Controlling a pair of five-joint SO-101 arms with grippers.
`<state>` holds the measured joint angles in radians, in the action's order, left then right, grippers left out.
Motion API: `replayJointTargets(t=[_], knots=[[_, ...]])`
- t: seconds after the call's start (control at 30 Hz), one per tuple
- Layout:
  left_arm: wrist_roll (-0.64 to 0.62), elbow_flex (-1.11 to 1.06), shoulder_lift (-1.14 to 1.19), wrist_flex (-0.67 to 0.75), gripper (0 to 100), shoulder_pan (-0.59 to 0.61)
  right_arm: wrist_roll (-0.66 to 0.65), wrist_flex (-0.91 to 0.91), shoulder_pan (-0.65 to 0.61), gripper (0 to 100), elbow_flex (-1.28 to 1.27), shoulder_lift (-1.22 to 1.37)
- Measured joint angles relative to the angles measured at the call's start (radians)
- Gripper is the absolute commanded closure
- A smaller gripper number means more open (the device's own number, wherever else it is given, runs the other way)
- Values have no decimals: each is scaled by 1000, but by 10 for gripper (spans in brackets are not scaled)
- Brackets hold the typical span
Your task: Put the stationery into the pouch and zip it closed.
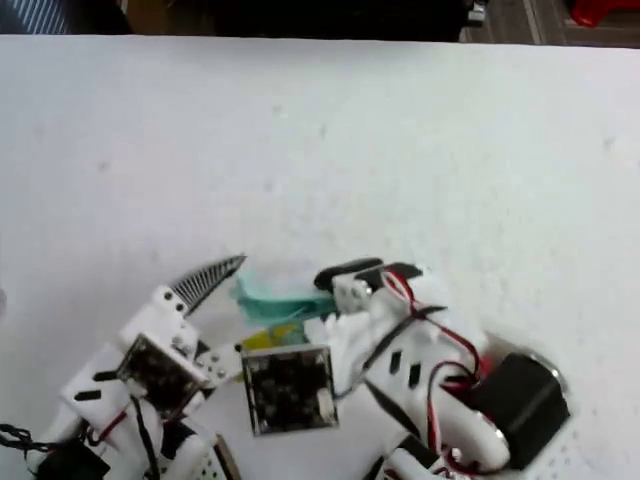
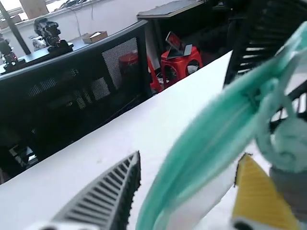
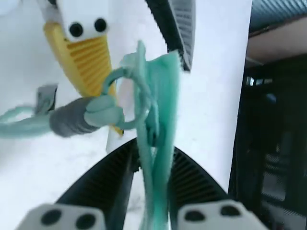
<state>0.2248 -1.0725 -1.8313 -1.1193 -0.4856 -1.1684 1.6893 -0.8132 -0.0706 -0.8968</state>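
Note:
A teal pouch [image 1: 272,301] is held edge-up just above the white table [image 1: 320,130], near its front. My right gripper [image 3: 154,151] is shut on the pouch [image 3: 160,110], its black fingers [image 1: 365,272] pinching one end. A teal zip loop with a grey cord pull [image 3: 84,119] hangs off that end. My left gripper [image 1: 262,300] is open, with its grey ribbed finger [image 2: 105,196] and yellow finger [image 2: 259,194] standing on either side of the pouch [image 2: 216,139] with a wide gap.
Both arm bodies and their cables crowd the table's front edge [image 1: 420,400]. Bare white table stretches to the far edge. Behind the table stand a black mesh panel [image 2: 96,91] and red stools [image 2: 177,60].

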Motion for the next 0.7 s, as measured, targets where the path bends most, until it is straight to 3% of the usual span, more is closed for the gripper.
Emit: replayJointTargets(t=[0.13,0.27,0.47,0.7], knots=[[0,8,0,0,704,-69,0,2,-87,981,26,-2],[0,11,-2,0,757,-103,0,2,-92,981,43,25],[0,11,-2,0,989,-118,18,2,-97,981,63,37],[0,0,6,-2,980,-126,123,-78,-95,936,2,38]])
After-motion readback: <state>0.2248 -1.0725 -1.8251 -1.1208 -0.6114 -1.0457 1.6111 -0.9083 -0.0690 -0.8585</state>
